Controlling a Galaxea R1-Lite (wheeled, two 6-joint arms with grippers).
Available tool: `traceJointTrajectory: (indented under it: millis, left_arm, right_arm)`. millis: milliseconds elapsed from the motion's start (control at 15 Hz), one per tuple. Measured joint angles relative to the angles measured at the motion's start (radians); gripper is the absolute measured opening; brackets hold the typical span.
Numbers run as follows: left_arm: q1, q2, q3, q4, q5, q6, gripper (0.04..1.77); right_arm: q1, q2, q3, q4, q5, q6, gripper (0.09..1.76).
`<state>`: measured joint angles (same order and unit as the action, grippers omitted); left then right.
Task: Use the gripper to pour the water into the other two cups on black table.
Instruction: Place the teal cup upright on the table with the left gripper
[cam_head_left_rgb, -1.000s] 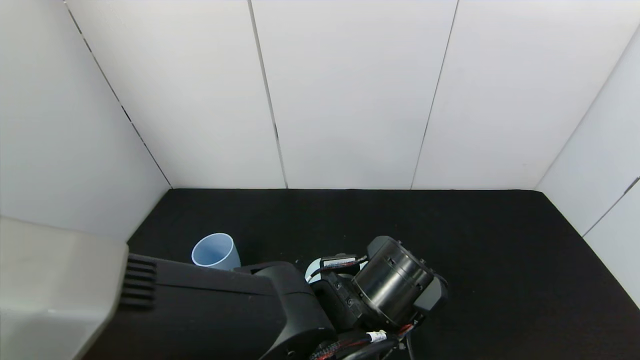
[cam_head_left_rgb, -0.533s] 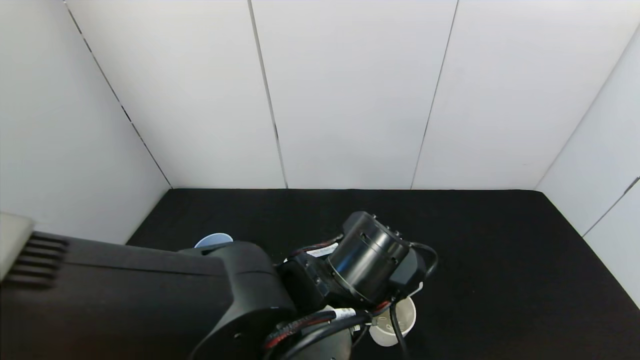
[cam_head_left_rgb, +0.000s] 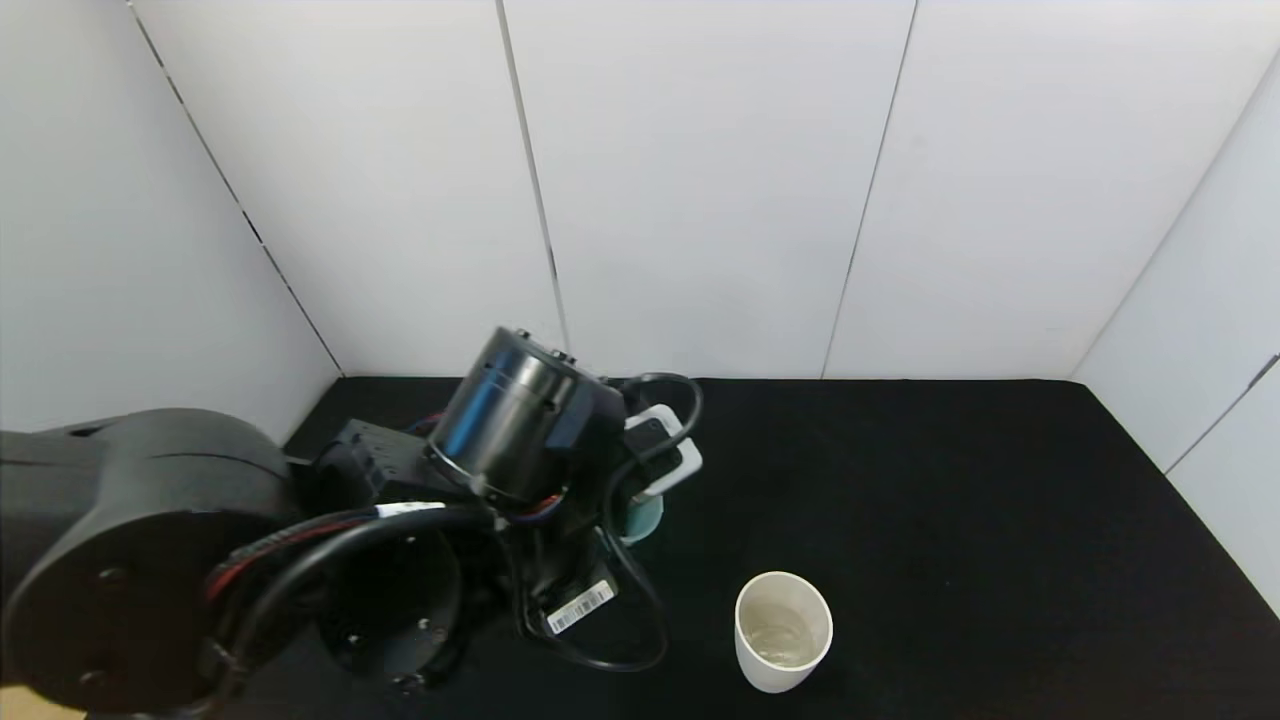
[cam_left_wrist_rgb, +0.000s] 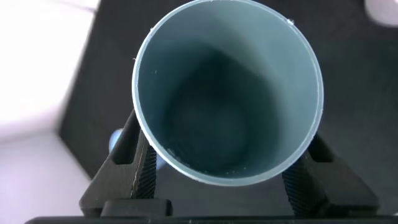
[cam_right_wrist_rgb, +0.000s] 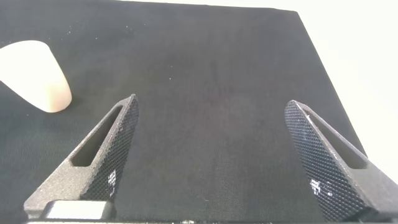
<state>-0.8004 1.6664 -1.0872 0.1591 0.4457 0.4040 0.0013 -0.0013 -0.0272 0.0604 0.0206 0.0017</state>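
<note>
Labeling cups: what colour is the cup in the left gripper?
Teal-green cup, clamped in the left gripper; left wrist view shows it best.

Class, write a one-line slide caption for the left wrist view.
Left gripper clamps the teal-green cup, seen from above its open mouth, over the black table.

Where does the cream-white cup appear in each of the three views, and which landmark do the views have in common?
Head view: the cream-white cup stands upright at lower centre-right, apart from the left gripper.
Left wrist view: probably the pale blur at the upper right corner; not certain.
Right wrist view: the cup is at the upper left edge.
Shared landmark: the black table.
</note>
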Motion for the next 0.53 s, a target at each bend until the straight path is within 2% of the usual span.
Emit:
traceJointTrajectory:
  millis: [133, 267, 400, 533]
  left_arm:
    - [0.063, -0.069, 0.057, -0.039, -0.090, -0.067, 1.14]
    - [0.116, -0.128, 0.117, -0.153, -0.188, -0.141, 1.14]
    - [0.165, -0.174, 0.178, -0.283, -0.253, -0.221, 1.14]
    - [0.231, -0.206, 0.243, -0.363, -0.299, -0.274, 1.14]
  right_arm:
    - [0.000, 0.000, 0.000, 0.000, 0.000, 0.000, 1.71]
    - [0.000, 0.000, 0.000, 0.000, 0.000, 0.000, 1.71]
    - [0.000, 0.000, 0.000, 0.001, 0.000, 0.000, 1.71]
    - [0.000, 0.000, 0.000, 0.000, 0.000, 0.000, 1.71]
